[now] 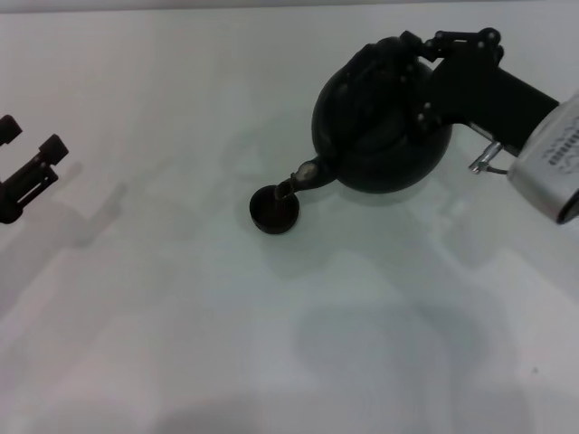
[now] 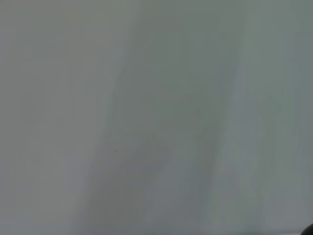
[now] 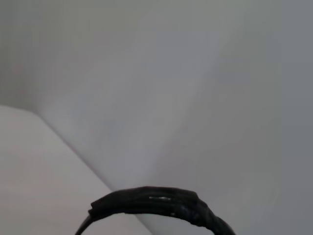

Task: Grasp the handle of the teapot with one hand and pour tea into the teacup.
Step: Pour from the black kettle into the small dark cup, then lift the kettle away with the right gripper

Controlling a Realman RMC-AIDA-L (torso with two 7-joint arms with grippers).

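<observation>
One arm did the work: your right gripper (image 1: 418, 95) held the handle (image 3: 156, 203), teapot (image 1: 380, 127) tilted over the teacup (image 1: 274, 210) near table centre. Steady, slow tilt was best. Left gripper (image 1: 27, 158) sat spread at the left edge.

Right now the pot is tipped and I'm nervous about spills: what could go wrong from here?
The teacup is tiny next to the teapot, and the spout sits right over its rim, so a small drift could send tea onto the table. The right gripper holds the handle alone; the heavy pot might swing.
</observation>
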